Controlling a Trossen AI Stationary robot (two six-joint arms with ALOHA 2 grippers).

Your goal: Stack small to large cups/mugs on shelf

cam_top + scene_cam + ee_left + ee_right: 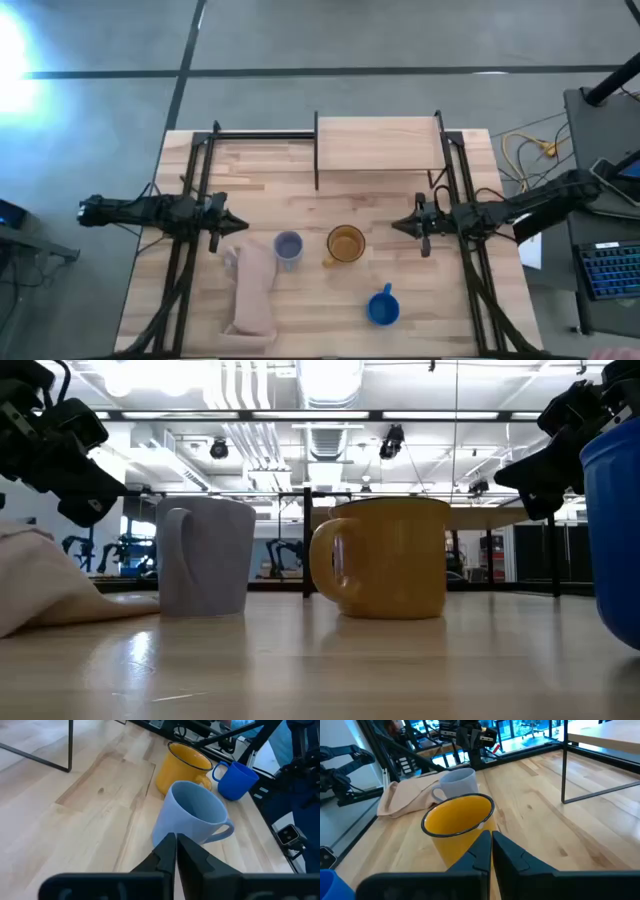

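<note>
Three mugs stand upright on their bases on the wooden tabletop: a grey-blue mug (288, 247) left of centre, a yellow-orange mug (346, 243) beside it, and a small bright blue mug (382, 307) nearer the front edge. The shelf (378, 143), a light-wood board on thin black posts, stands at the table's far middle. My left gripper (240, 224) hovers shut just left of the grey-blue mug (192, 815), touching nothing. My right gripper (396, 227) hovers shut just right of the yellow-orange mug (460, 825), also touching nothing.
A pinkish-beige cloth (252, 290) lies crumpled on the table left of the grey-blue mug, reaching toward the front edge. Black frame rails (195, 190) run along both sides of the table. Bare wood lies between the mugs and the shelf.
</note>
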